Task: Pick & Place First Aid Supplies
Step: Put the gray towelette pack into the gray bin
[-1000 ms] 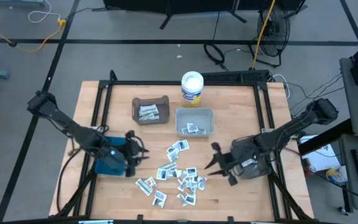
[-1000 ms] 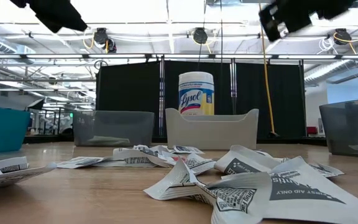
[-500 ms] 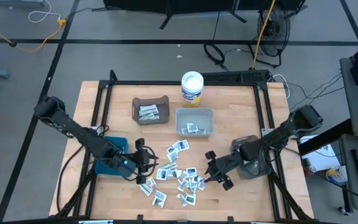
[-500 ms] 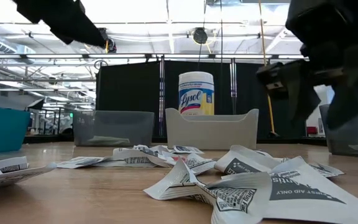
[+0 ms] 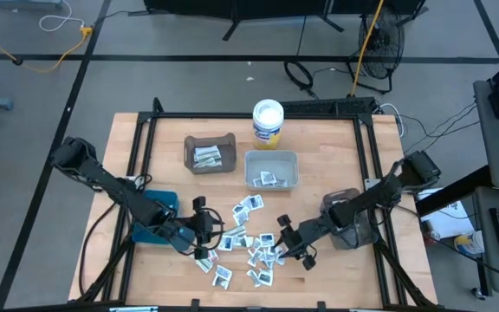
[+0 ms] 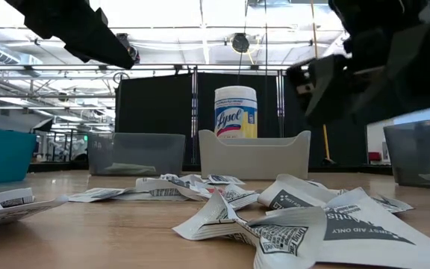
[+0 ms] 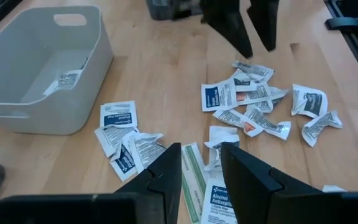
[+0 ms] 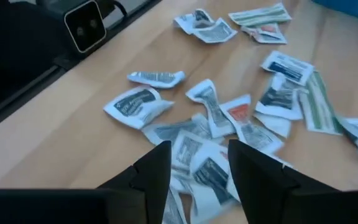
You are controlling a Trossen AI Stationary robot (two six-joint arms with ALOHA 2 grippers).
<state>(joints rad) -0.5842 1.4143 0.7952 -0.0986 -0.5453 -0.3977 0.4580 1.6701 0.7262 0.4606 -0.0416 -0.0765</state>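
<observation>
Both grippers hover over the scattered first aid packets [image 5: 248,245] on the wooden table [image 5: 319,186]: left gripper [image 5: 206,243] at the pile's left edge, right gripper [image 5: 284,245] at its right, each with fingers parted and empty. Beyond, more packets lie in the white bin [image 5: 271,170] and brown bin [image 5: 210,154], before the Lysol tub [image 5: 268,122].

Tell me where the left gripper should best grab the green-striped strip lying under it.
Across its narrow width near mid-length, coming straight down. The green-striped strip lies flat on the table, long and thin, with no raised edge to catch sideways. The left gripper hovers open well above it; a blue-printed packet beside it may crowd one finger.
</observation>
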